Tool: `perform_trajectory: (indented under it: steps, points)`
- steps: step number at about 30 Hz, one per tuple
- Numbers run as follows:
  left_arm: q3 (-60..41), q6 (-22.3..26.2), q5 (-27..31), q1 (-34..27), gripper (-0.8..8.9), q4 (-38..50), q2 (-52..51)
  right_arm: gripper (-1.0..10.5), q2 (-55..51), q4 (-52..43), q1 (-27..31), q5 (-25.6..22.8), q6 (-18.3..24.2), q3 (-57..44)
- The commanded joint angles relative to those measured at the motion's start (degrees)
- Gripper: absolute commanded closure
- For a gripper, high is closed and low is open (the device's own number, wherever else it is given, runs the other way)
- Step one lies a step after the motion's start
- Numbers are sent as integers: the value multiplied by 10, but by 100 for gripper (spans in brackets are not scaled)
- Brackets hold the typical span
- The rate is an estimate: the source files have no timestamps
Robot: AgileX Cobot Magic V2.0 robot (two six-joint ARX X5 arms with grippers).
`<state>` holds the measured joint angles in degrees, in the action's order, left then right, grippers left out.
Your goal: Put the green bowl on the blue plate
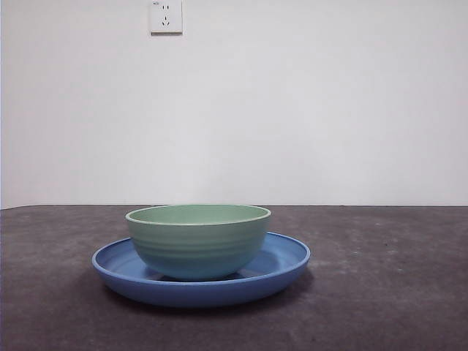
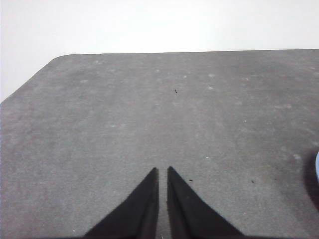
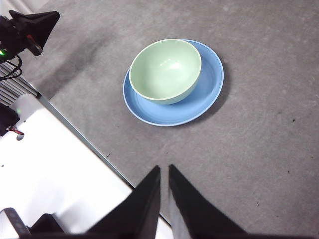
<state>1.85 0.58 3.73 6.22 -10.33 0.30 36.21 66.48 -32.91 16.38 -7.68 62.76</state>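
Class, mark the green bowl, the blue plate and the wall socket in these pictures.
green bowl (image 1: 197, 248): front view, ridged outer wall.
blue plate (image 1: 289, 257): front view, bare raised rim beside the bowl.
wall socket (image 1: 166, 16): front view, middle of its white faceplate.

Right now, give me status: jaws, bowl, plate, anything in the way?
Left gripper and right gripper: jaws shut, empty, clear of the dishes. Green bowl upright on blue plate, off-centre. Nothing in the way.
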Motion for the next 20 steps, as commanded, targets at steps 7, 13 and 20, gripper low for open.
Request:
perform_trajectory:
  steps: [7,13,20]
  points:
    - [-12,3,2,-1,786,-3,-1,923,4,-4,-4,0,5,9]
    - [-12,3,2,-1,786,-3,-1,923,2,-6,-5,0,5,9]
    - [-12,3,2,-1,786,-3,-1,923,-31,-139,121,65,10,-92]
